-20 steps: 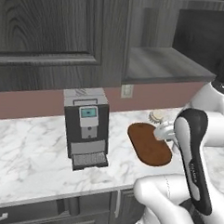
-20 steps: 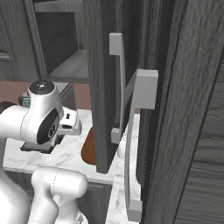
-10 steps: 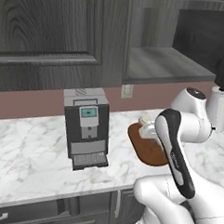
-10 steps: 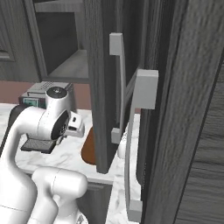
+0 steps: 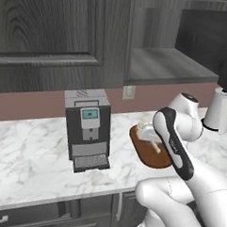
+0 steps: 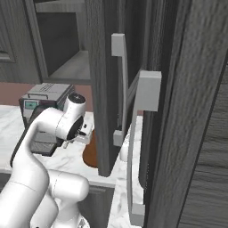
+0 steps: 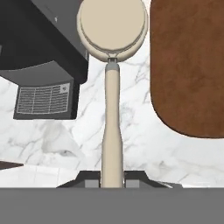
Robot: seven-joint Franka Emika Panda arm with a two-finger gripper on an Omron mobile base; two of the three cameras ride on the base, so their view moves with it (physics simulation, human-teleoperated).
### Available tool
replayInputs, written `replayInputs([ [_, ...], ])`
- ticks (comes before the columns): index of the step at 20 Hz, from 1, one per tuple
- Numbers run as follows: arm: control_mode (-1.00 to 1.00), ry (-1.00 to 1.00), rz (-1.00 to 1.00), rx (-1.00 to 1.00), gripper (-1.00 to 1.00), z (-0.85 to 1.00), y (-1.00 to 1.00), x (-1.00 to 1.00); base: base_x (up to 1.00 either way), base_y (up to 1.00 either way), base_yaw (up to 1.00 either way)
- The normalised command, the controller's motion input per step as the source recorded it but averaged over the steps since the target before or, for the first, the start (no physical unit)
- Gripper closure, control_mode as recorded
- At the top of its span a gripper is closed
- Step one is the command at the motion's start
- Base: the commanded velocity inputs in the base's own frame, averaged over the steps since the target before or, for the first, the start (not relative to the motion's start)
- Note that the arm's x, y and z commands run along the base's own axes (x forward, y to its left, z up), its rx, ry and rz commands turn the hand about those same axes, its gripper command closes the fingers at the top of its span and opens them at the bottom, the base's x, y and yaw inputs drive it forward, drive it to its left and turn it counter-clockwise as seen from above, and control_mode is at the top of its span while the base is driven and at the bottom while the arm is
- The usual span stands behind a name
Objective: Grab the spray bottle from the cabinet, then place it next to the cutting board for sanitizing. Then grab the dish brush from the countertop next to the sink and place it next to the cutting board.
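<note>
The wall cabinet hangs open above the marble bench, its shelf bare as far as the left base view reaches, and its swung-out door stands close beside the arm in the right base view. That door is the first risk: a wide swing of the elbow toward the right could clip it.

The coffee machine sits left of the oval cutting board, with a strip of bare marble between them. In the hand view the dish brush hangs over just that strip, its round head near the machine's corner and the board's edge to the right. The gap looks narrow, so a drop off line could leave the head on the board or knock it against the machine.

The gripper has its jaws clenched partway along the thin handle. Held so far from the head, I judge the brush may pivot or slide in the grip during a quick move, or roll when released.

A white object stands at the far right of the bench; whether it is the spray bottle I cannot tell.
</note>
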Motion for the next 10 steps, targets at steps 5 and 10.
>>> replayInputs([
  [5,-1.00,0.06,0.00,0.05,1.00,-0.49,0.11,0.40,0.00,0.00,0.00],
  [10,-1.00,0.00,0.00,0.00,1.00,-0.35,0.15,0.32,0.00,0.00,0.00],
])
